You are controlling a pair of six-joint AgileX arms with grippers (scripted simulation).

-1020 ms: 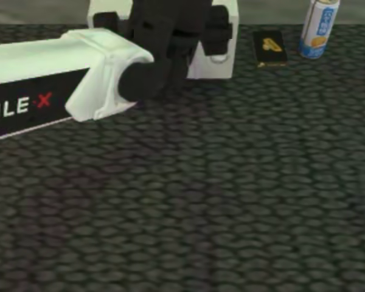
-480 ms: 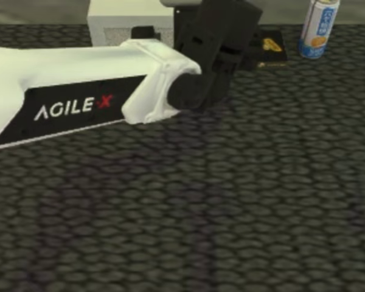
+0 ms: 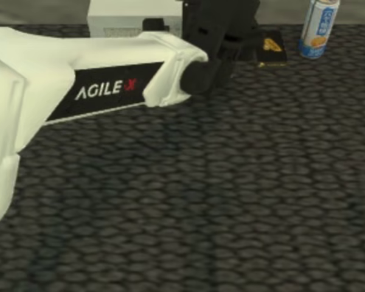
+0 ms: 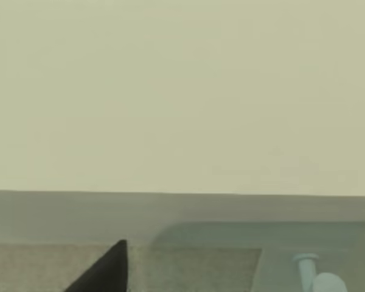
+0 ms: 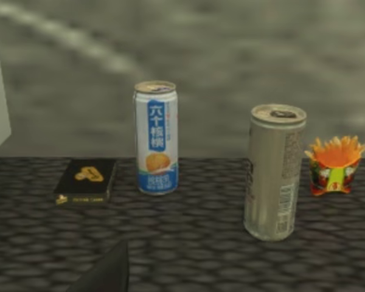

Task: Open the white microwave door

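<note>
The white microwave (image 3: 131, 17) stands at the table's back edge, left of centre. My left arm reaches across from the left, and its black gripper (image 3: 222, 27) covers the microwave's right part. In the left wrist view the white microwave door fills the lower part: its grey mesh window (image 4: 194, 267) and its white handle (image 4: 310, 271) are very close. The left gripper (image 4: 242, 285) is open, with one black fingertip (image 4: 109, 274) over the window and the handle between the jaws, untouched. My right gripper (image 5: 188, 287) is out of the top view, open and empty, and shows one fingertip (image 5: 112, 274).
A black card box (image 3: 269, 48) lies right of the microwave, with a blue and white can (image 3: 318, 27) beyond it. The right wrist view also shows a silver can (image 5: 274, 173) and a red and orange snack carton (image 5: 334, 165). A dark woven mat (image 3: 231, 182) covers the table.
My left arm has swung to the right along the microwave's front and reached farther back. Its gripper now hides the microwave's right part and the handle.
</note>
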